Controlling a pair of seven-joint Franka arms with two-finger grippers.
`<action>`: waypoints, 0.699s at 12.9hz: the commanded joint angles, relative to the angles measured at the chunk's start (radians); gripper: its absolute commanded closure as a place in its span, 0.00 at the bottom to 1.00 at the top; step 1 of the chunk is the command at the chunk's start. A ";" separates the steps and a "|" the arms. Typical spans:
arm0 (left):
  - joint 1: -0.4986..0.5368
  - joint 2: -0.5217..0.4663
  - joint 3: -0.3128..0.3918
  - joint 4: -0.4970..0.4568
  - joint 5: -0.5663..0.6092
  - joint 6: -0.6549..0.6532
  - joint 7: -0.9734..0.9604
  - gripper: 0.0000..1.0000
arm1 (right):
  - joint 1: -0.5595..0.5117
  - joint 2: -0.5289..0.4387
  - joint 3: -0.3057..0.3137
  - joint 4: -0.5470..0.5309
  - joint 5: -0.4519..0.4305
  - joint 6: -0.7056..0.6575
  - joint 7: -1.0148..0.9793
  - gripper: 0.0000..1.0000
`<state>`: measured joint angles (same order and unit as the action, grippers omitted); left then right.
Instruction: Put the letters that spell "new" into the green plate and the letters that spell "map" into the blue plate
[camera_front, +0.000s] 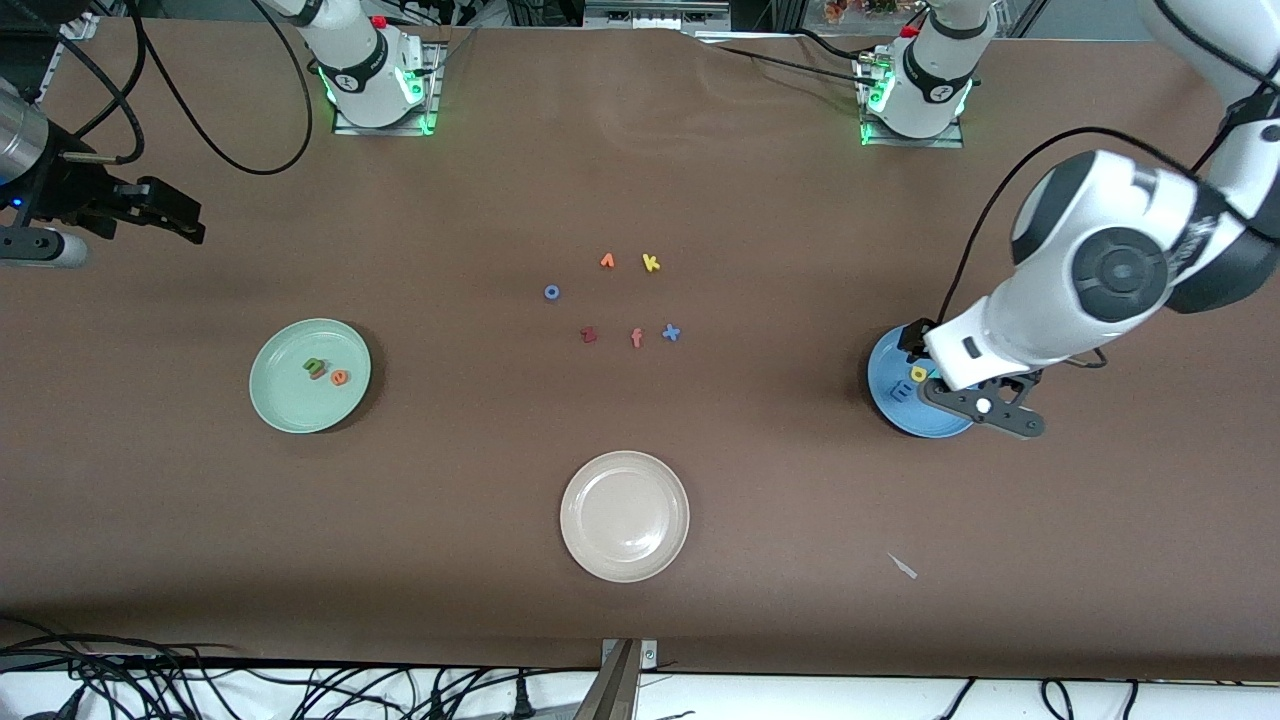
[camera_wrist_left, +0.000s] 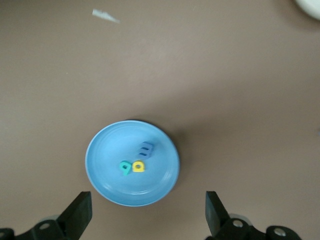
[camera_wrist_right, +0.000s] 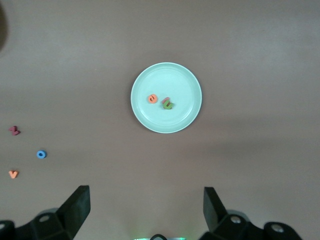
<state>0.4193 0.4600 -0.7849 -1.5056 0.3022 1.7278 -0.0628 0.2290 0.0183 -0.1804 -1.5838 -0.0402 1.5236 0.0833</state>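
Observation:
The green plate lies toward the right arm's end of the table. It holds a green n and an orange e. In the right wrist view a pinkish-red w lies tucked against the n on that plate. The blue plate holds a blue m, a teal p and a yellow a. My left gripper hangs open and empty over the blue plate. Over the right arm's end of the table, my right gripper is open and empty.
A beige-white plate lies nearest the front camera. Loose letters lie mid-table: orange v, yellow k, blue o, dark red z, pink f, blue x. A white scrap lies near the blue plate.

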 joint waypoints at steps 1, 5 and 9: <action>-0.080 -0.113 0.123 0.018 -0.098 -0.027 0.012 0.00 | -0.017 0.003 0.009 0.021 -0.017 -0.002 0.013 0.00; -0.351 -0.251 0.499 0.010 -0.205 -0.027 0.011 0.00 | -0.045 0.006 0.013 0.021 -0.013 -0.002 -0.002 0.00; -0.441 -0.332 0.674 -0.042 -0.318 -0.008 0.000 0.00 | -0.089 0.006 0.051 0.021 -0.010 -0.002 -0.002 0.00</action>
<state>0.0184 0.1758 -0.2056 -1.4832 0.0800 1.7093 -0.0661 0.1733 0.0185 -0.1680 -1.5812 -0.0456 1.5248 0.0828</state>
